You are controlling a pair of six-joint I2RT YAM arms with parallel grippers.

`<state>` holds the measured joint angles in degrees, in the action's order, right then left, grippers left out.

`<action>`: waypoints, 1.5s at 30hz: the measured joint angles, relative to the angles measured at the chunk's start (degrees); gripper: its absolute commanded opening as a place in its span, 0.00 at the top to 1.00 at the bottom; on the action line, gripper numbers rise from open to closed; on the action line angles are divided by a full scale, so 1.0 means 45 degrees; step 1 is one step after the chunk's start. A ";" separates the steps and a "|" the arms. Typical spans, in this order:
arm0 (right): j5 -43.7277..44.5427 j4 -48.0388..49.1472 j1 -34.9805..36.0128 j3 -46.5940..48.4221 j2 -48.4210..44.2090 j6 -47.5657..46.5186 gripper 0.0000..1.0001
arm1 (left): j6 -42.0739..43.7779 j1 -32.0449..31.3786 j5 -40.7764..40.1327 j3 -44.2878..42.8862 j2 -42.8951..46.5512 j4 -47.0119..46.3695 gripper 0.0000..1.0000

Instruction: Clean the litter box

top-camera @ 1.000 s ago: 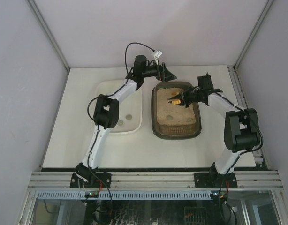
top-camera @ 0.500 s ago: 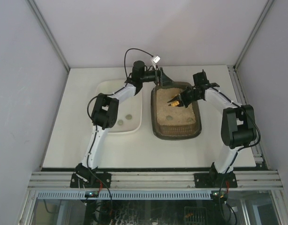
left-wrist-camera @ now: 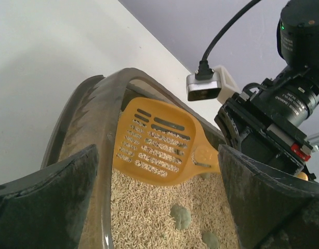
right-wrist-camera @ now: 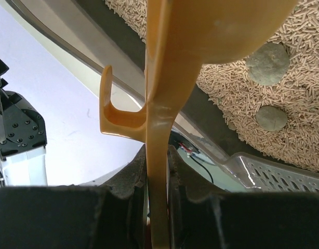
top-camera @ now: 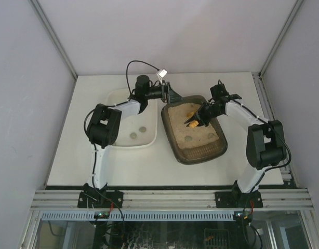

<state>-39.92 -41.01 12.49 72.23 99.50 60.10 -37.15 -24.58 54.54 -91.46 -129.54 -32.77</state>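
On the table [top-camera: 61,155], the litter box [top-camera: 199,159] lies right of centre, set askew with its near end angled to the right. It sits just beside a white tub [top-camera: 132,146] on its left, and their far corners are closest. Beige litter [top-camera: 198,147] fills the box, with two grey lumps [top-camera: 187,138] on it around the middle. Two more lumps [top-camera: 132,136] lie on the tub's floor. Farther back, the right gripper [top-camera: 200,117] hangs over the litter, clamped tight on the handle of an orange scoop [left-wrist-camera: 157,142]. The right wrist view shows that handle pinched edge-on between the fingers [right-wrist-camera: 128,179], with its hook sticking out to one side. The scoop's slotted blade is at the far end of the box, leaning toward the inner wall; whether it touches the litter cannot be told. Farthest back, the left gripper [top-camera: 172,96] is at the box's far left corner. Its jaws are spread wide and hold nothing, and the rim runs up between the fingers [left-wrist-camera: 45,207]; whether either finger touches the rim cannot be told
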 measured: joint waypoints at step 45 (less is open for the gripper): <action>-0.1083 0.0874 0.0413 -0.0976 0.0797 -0.0607 1.00 | 0.3769 -0.0636 -0.7213 -0.7694 -0.1632 0.9496 0.00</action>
<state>-44.80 -37.08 14.35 67.83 103.09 57.36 -20.18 -27.44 22.09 -126.08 -136.88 9.96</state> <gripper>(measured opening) 0.144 0.996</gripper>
